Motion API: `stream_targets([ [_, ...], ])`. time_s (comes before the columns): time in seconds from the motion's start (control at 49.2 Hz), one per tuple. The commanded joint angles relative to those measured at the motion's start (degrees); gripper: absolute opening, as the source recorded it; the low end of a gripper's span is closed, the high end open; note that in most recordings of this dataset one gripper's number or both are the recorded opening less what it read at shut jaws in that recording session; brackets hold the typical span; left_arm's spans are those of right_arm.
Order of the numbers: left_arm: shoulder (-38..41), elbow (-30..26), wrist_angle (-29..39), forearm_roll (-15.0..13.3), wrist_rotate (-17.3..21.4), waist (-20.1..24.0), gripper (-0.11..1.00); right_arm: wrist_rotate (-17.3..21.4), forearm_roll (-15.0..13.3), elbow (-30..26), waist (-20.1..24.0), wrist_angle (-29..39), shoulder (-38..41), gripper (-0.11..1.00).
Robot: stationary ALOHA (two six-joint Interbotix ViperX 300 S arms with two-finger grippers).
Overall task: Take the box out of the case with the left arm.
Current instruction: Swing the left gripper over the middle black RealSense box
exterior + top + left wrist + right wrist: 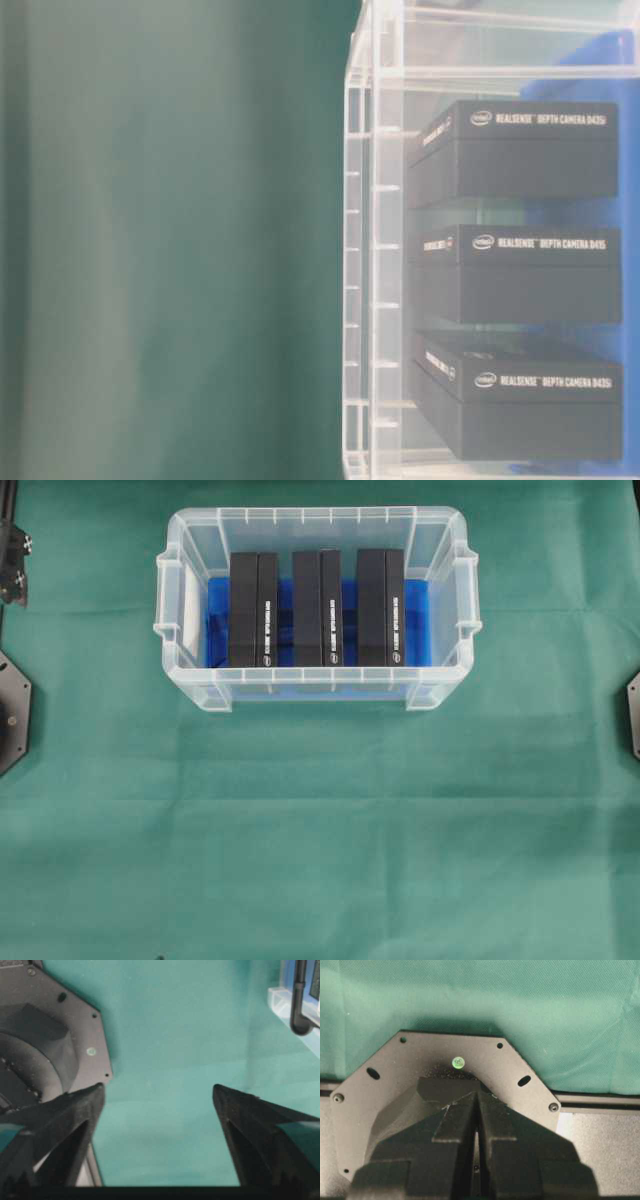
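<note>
The case, a clear plastic tub with a blue bottom, sits at the back middle of the green cloth. Three black boxes stand side by side in it: left, middle, right. The table-level view shows them through the case wall, each with white lettering. My left gripper is open over bare cloth, well left of the case corner, with nothing between its fingers. My right gripper is shut and empty above its own base plate.
Black arm base plates lie at the left edge and right edge of the cloth. A part of the left arm shows at the top left. In the left wrist view its base plate lies just left of the gripper.
</note>
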Motion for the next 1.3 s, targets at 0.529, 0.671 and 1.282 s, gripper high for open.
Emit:
stream_targets([
  [0.529, 0.0, -1.05, -0.26, 0.0, -1.23, -0.09, 0.97, 0.09, 0.09, -1.41, 0.0, 0.0, 0.26, 0.01],
  [0.671, 0.7, -1.41, -1.14, 0.0, -3.34, -0.97, 0.97, 0.09, 0.09, -1.41, 0.0, 0.09, 0.26, 0.01],
  [1.282, 20.48, -17.67, -5.8, 0.35, -9.76, -8.26, 0.97, 0.09, 0.09, -1.41, 0.0, 0.0, 0.26, 0.01],
])
